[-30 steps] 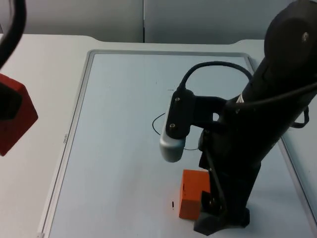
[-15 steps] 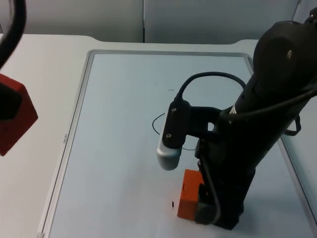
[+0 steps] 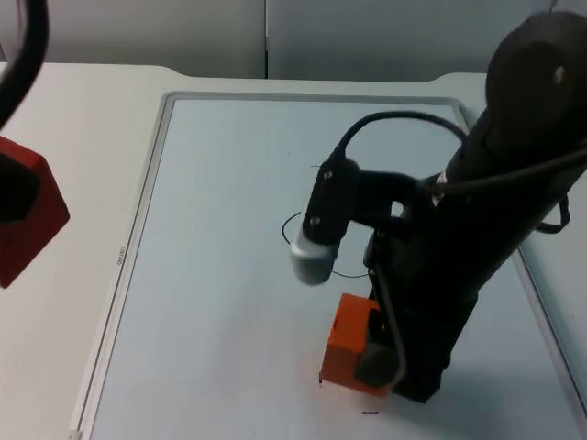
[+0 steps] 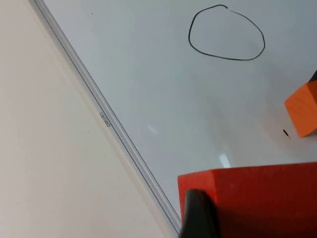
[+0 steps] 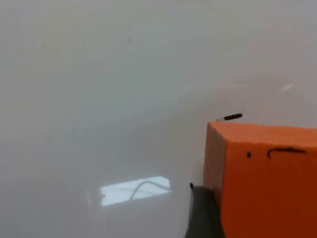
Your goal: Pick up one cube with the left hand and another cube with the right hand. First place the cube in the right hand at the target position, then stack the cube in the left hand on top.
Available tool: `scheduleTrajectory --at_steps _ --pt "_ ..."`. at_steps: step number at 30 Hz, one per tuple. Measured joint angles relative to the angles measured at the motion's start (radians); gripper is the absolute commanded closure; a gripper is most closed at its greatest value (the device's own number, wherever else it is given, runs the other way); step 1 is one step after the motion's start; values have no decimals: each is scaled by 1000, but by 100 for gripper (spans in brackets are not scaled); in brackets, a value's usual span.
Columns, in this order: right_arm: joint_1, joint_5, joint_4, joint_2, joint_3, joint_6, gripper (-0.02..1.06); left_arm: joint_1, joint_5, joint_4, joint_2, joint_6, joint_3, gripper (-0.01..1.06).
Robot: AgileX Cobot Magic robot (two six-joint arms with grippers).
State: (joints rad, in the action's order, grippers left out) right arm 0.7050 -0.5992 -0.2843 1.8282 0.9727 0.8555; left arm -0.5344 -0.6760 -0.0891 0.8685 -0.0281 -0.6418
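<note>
While the right gripper [image 3: 371, 362] is clenched on the orange cube [image 3: 348, 353], that cube is held near the whiteboard's front edge, toward its right side, tilted rather than square to the board. From the top view it cannot be told whether the cube touches the board or hangs just above it. In the right wrist view the orange cube [image 5: 262, 178] is seen pressed against a black fingertip [image 5: 203, 213], with a small dark mark [image 5: 230, 117] lying on the board just beyond its upper edge. A thin black ring [image 4: 226, 32] is drawn on the whiteboard [image 3: 220, 275] near the board's middle; in the top view it is partly covered by the right arm [image 3: 477, 238], and the orange cube is seen nearer the front edge than this ring.

The red cube [image 3: 27, 220] is grasped by the left gripper [image 3: 11, 188] and held off the board, beyond its left edge, over the white table [image 3: 73, 119]. In the left wrist view the red cube [image 4: 257, 198] is seen against a black fingertip [image 4: 198, 215], with the board's metal frame [image 4: 104, 116] running diagonally past it and the orange cube [image 4: 303, 115] well apart, farther across the board.
</note>
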Motion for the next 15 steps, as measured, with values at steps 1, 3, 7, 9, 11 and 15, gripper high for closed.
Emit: scheduleTrajectory --at_steps 1,3,7,9,11,15 --pt "0 0 0 0 0 0 105 0 0 0 0 0 0 86" --pt "0 -12 0 -69 0 -36 105 0 0 0 0 0 0 86" --pt "0 -37 0 -193 0 -86 105 0 0 0 0 0 0 86" --pt "0 -53 0 -273 2 -125 105 0 0 0 0 0 0 86" --pt "0 -67 0 -357 4 -176 105 0 0 0 0 0 0 86" --pt "2 -100 0 -462 4 -250 105 0 0 0 0 0 0 86"
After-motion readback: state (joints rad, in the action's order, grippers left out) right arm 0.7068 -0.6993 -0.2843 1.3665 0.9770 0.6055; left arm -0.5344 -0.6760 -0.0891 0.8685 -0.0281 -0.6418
